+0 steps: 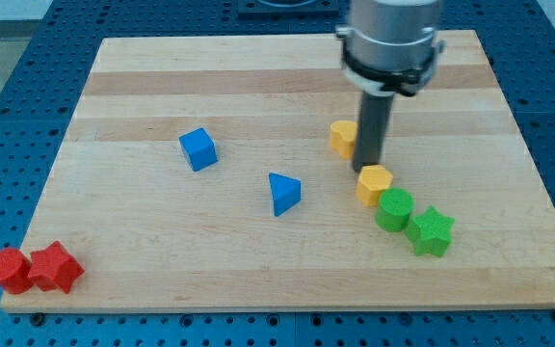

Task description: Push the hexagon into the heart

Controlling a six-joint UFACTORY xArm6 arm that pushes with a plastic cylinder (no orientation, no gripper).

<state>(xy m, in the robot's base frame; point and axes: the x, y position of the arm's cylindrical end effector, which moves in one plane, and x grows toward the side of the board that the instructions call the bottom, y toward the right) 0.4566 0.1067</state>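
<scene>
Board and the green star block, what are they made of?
Pale wooden board: looks like light wood, matte, with visible grain and joined plank strips. Green star-shaped block: probably plastic, possibly 3D-printed; uniform saturated colour, slightly ridged, matte surfaces. Neither can be confirmed from this view.

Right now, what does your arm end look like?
A light grey cylindrical housing with a black collar ring beneath it, then a straight dark rod going down. My tip is plain and dark. No hand, cables or markings visible.

No readable text or labels
</scene>
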